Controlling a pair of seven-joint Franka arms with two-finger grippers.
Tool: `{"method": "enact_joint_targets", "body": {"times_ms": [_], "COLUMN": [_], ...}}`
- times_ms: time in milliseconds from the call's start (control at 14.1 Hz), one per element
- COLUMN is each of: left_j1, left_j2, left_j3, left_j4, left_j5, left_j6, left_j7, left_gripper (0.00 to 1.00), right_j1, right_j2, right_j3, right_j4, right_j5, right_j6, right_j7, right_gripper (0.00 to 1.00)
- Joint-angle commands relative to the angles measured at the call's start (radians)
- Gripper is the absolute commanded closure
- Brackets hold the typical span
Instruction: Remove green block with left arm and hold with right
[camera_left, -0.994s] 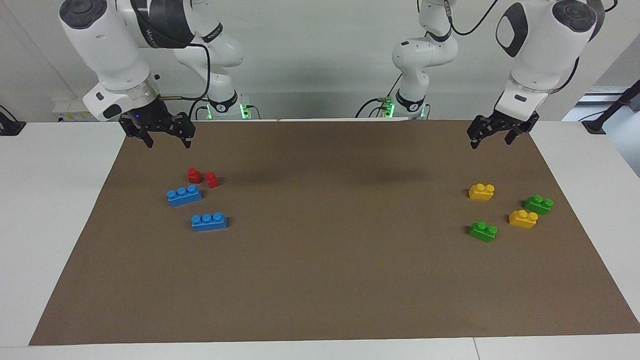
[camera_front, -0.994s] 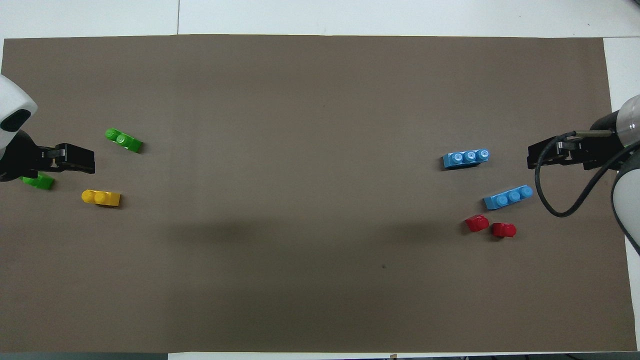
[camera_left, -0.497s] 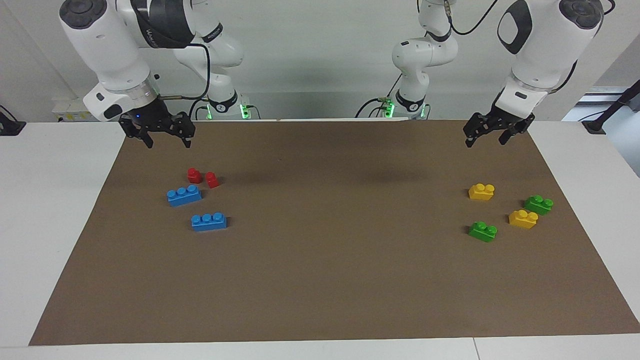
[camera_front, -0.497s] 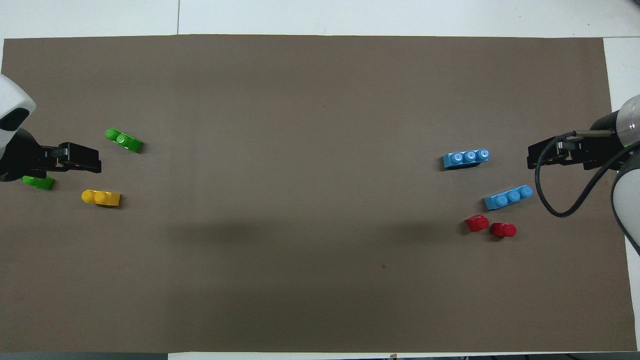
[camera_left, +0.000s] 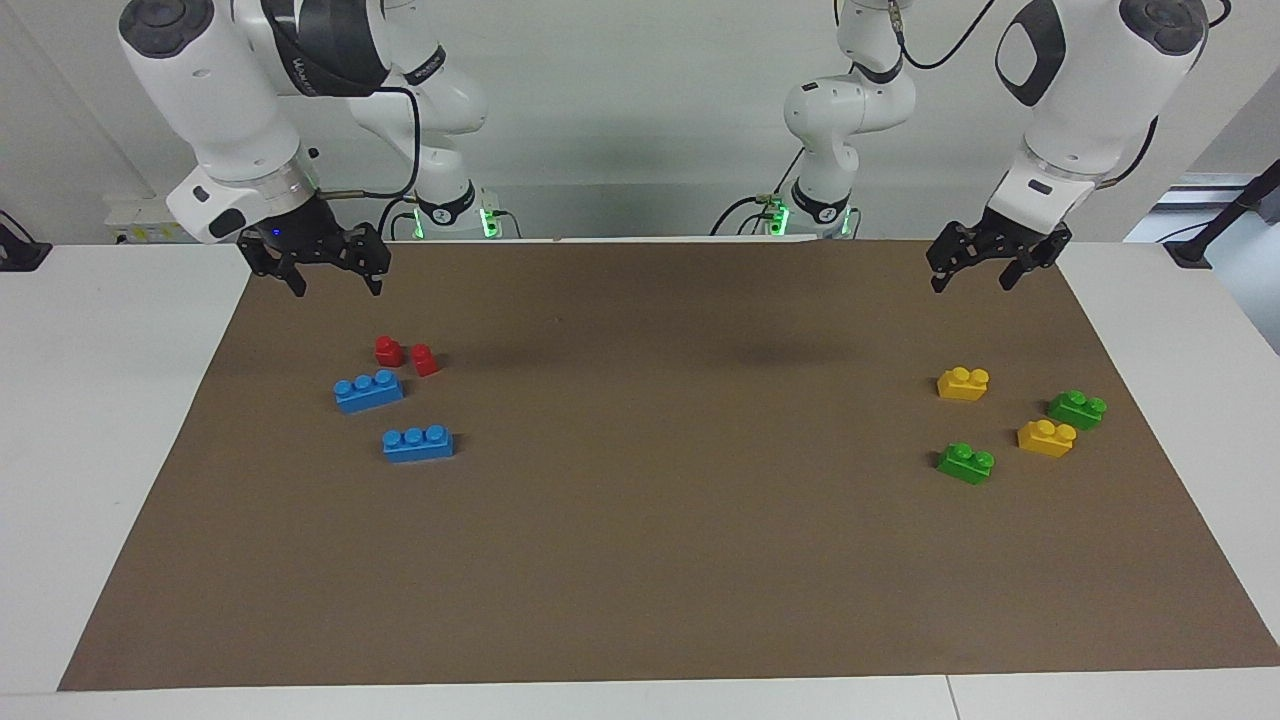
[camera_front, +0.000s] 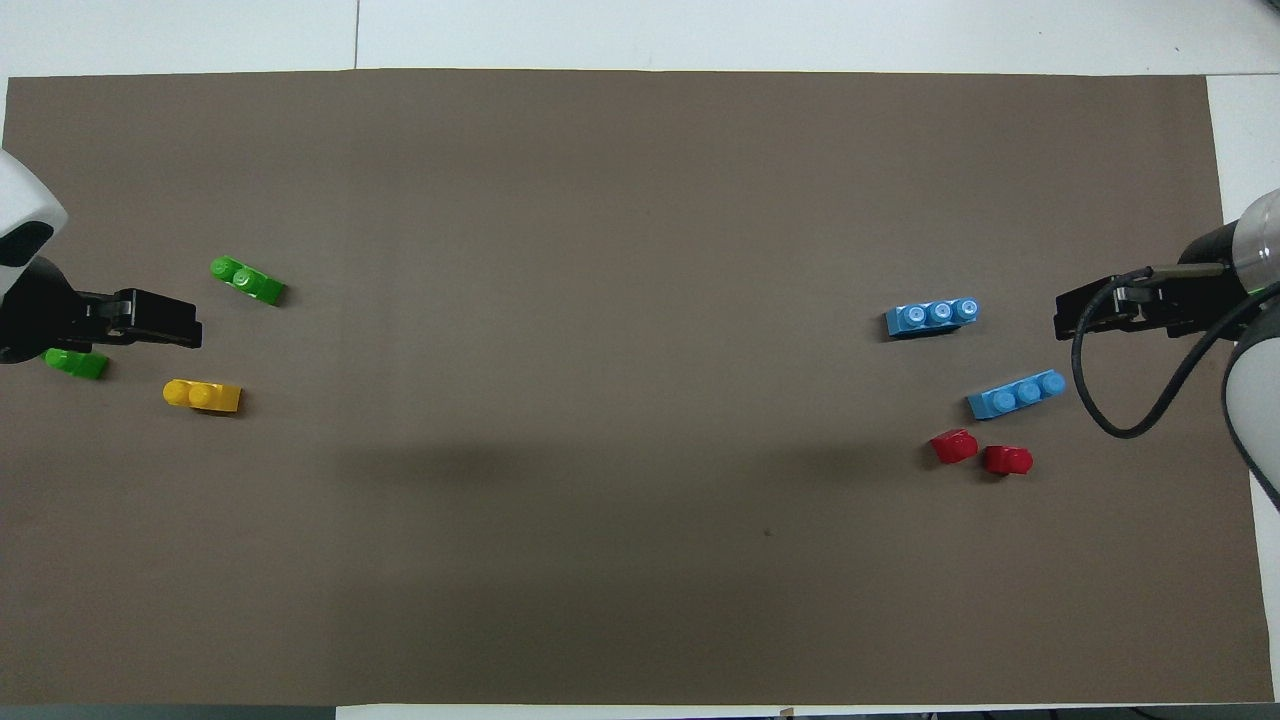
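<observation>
While nothing is yet gripped, both arms hang raised at the robots' edge of the counter. Brown mat covers most of it.

Left end effector: over the mat's corner at the left arm's end, fingers spread wide, empty. Right end effector: over the corner at the right arm's end, fingers apart, empty, waiting.

Blue bricks and small red pieces lie near the right arm's end. Yellow bricks sit at the left arm's end among the greens.

Two green blocks there: the green block lies nearer the counter's middle and farther from the robots; its twin lies closer to the end edge. Which one is meant, I cannot tell.

Step, as I judge it: approach, pick not begun. Next move calls for the left end effector to travel out over a green block, descend, and straddle its narrow sides without nudging the yellow neighbour.
</observation>
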Motion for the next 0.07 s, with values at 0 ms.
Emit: {"method": "enact_joint_targets", "body": {"times_ms": [0], "left_j1": [-0.001], "left_j2": [-0.014], "left_j3": [0.01], "left_j4": [0.005], "left_j5": [-0.021], "left_j6": [-0.022], "left_j7": [0.024], "left_gripper": [0.0], "right_j1": [-0.012], "right_j2": [-0.006], "right_j3": [0.009], "right_j4": [-0.004], "right_j5": [-0.021], "right_j6": [-0.006], "right_j7": [-0.022], "right_gripper": [0.0]}}
